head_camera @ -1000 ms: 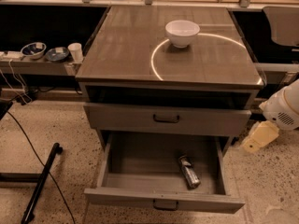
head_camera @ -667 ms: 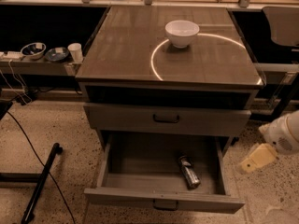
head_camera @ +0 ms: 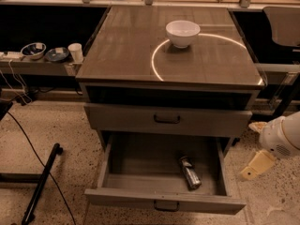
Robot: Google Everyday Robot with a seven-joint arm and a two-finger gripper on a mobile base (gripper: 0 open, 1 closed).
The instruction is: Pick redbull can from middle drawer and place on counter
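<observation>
The redbull can [head_camera: 189, 172] lies on its side in the open middle drawer [head_camera: 161, 198], toward the drawer's right front. The drawer is pulled out at the cabinet's bottom, with a dark pull handle on its front. The counter [head_camera: 126, 46] is the cabinet's flat top with a bright light arc. My gripper [head_camera: 255, 166] is at the lower right, beside the drawer's right end and low down, to the right of the can and apart from it. It holds nothing that I can see.
A white bowl [head_camera: 182, 33] stands on the counter near the back. A closed drawer [head_camera: 167, 119] sits above the open one. A side shelf at the left carries two small bowls [head_camera: 33, 50] and a cup [head_camera: 75, 52]. A black cable and bar [head_camera: 40, 184] lie on the floor at the left.
My arm and gripper have moved down along the cabinet's right side, toward the level of the open drawer. The can, drawer and bowl have not moved.
</observation>
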